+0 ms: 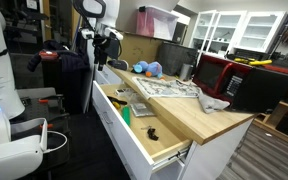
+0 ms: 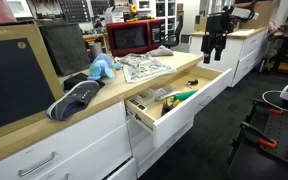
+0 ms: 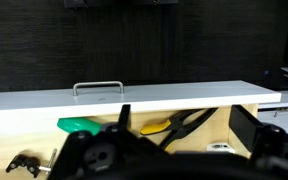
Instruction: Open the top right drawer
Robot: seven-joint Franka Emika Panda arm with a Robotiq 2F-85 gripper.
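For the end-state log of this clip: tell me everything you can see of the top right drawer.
The top right drawer is pulled well out from under the wooden countertop. It is wide and shallow, with a flat white front and a pale, wood-like inner box. A slim metal handle sits on the front. Inside lie a green item, a yellow one and dark tools. The gripper hangs clear of it with its jaws apart.

Exterior view: high, mid-range, looking along the wooden countertop [image 1: 199,115]; the top right drawer [image 1: 134,140] sits lower centre.
Exterior view: lower, facing along the cabinet fronts, the drawer [image 2: 196,106] mid-frame.
Wrist view: right up close, looking down into the open drawer.
Shared: both exterior views catch the drawer, the countertop and the red microwave [image 2: 134,37].
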